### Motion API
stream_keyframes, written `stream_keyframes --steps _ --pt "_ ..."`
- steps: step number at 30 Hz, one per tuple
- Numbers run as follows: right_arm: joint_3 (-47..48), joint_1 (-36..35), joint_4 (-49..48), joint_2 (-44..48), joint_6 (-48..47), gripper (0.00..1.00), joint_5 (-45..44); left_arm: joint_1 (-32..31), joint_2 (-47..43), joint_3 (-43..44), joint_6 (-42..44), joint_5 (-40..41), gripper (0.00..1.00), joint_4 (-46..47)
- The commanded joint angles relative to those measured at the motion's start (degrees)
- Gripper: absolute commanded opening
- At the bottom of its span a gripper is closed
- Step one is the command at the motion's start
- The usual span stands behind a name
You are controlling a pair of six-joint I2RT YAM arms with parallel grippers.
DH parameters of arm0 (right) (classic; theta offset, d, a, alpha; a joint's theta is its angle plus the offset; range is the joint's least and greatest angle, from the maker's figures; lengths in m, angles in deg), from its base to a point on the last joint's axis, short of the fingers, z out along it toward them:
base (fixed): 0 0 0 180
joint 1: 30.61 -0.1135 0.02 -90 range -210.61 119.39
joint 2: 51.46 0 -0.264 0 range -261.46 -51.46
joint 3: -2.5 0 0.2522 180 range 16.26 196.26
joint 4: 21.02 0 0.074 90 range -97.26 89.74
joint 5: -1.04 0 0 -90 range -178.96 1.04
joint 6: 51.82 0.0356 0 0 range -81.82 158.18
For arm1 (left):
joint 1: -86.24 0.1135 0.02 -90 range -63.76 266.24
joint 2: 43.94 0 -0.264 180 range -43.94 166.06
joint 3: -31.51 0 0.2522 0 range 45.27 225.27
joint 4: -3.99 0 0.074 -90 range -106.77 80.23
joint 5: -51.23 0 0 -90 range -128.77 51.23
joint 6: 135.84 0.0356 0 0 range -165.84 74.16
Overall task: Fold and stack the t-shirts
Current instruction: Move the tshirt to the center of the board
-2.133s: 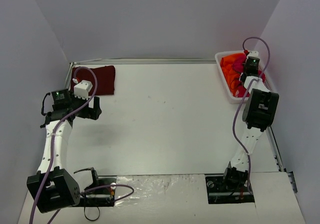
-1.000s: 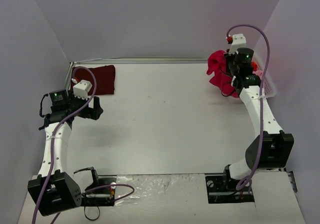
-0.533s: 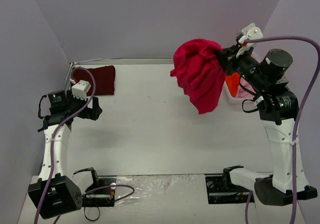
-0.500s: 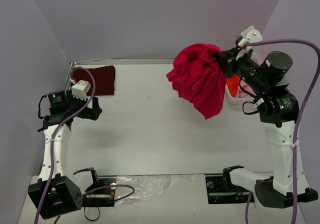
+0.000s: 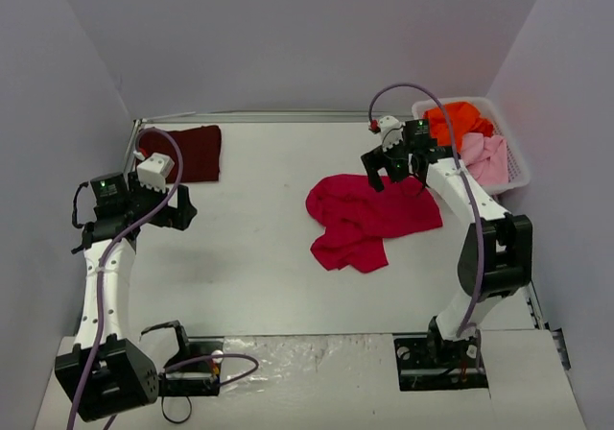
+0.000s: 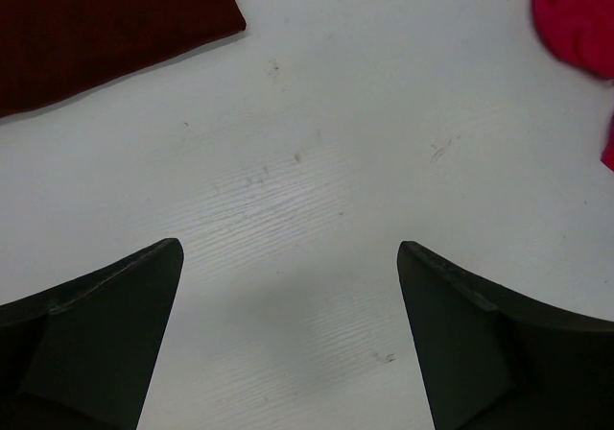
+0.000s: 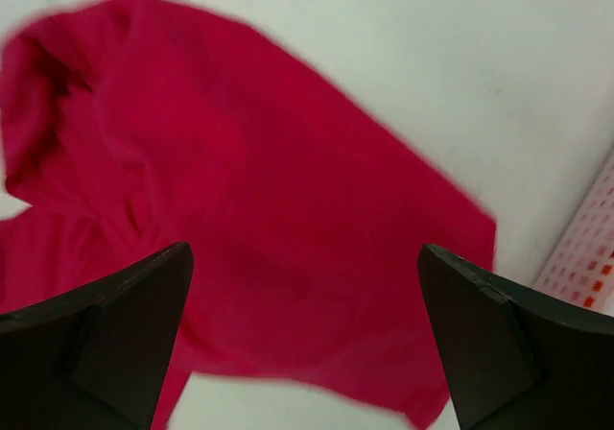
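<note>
- The top view shows the white mesh basket (image 5: 519, 172) at far right, holding the orange t-shirt (image 5: 459, 121) and pink t-shirt (image 5: 486, 155).
- The right wrist view shows the crimson t-shirt (image 7: 240, 190) crumpled on the table (image 5: 259, 267).
- The right gripper (image 7: 305, 250) reaches forward over it, jaws wide and empty.
- The left gripper (image 6: 288, 252) hovers wide near the folded maroon t-shirt (image 5: 188, 152).

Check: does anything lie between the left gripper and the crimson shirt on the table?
Nothing visible. Only bare table separates the left gripper from the crimson shirt; the folded maroon shirt lies off that line.
</note>
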Motion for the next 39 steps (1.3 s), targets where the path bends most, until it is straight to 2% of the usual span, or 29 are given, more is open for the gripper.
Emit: stream_keyframes --steps 1,11,17,20,21,24,25,27,28,29,31,35,36,39 --pt "1.0 2.0 -1.3 3.1 -2.2 1.0 -2.4 0.5 -1.2 0.2 -0.1 -1.6 0.94 1.2" --pt "-3.6 2.0 3.3 16.6 -3.1 1.0 0.2 -0.5 -0.4 0.7 0.0 -3.2 0.94 0.7" --pt "-12.9 1.2 1.9 18.5 -1.0 1.0 -4.8 -0.7 -1.5 0.6 -0.2 -3.5 0.94 0.5" --pt "-18.1 1.1 -3.2 18.9 2.1 1.0 -8.8 -0.8 -1.4 0.5 -0.3 -3.8 0.94 0.7" --pt "-19.3 1.1 -5.5 19.3 3.1 1.0 -10.1 -0.8 -1.4 0.4 -0.4 -3.7 0.94 0.7" --pt "-27.5 1.2 -21.1 23.3 8.3 1.0 -16.2 -0.8 -1.6 0.2 -0.3 -3.5 0.94 0.9" --pt "-30.4 1.2 -31.3 24.6 8.7 1.0 -16.9 -0.8 -1.7 0.2 -0.3 -3.5 0.94 1.0" --pt "-40.2 1.1 -42.7 27.5 8.8 1.0 -18.1 -0.8 -1.9 -0.1 -0.4 -3.4 0.94 1.3" --pt "-42.8 1.1 -52.2 27.6 8.9 1.0 -18.3 -0.8 -1.9 -0.2 -0.3 -3.0 0.94 1.4" --pt "-47.1 1.1 -56.3 27.0 9.3 1.0 -18.5 -0.8 -1.9 -0.3 -0.3 -2.8 0.94 1.4" --pt "-49.5 1.1 -64.2 23.5 8.7 1.0 -18.1 -0.7 -1.8 -0.4 -0.1 -2.4 0.94 1.5" --pt "-52.1 1.1 -73.5 16.4 7.5 1.0 -19.2 -0.6 -1.9 -0.5 -0.1 -1.9 0.94 2.1" --pt "-54.4 1.1 -79.4 14.6 7.7 1.0 -19.3 -0.6 -2.0 -0.7 -0.1 -1.8 0.94 2.2" --pt "-57.0 0.8 -84.9 12.7 8.7 1.0 -19.0 -0.4 -2.2 -0.9 0.0 -1.4 0.94 2.4"
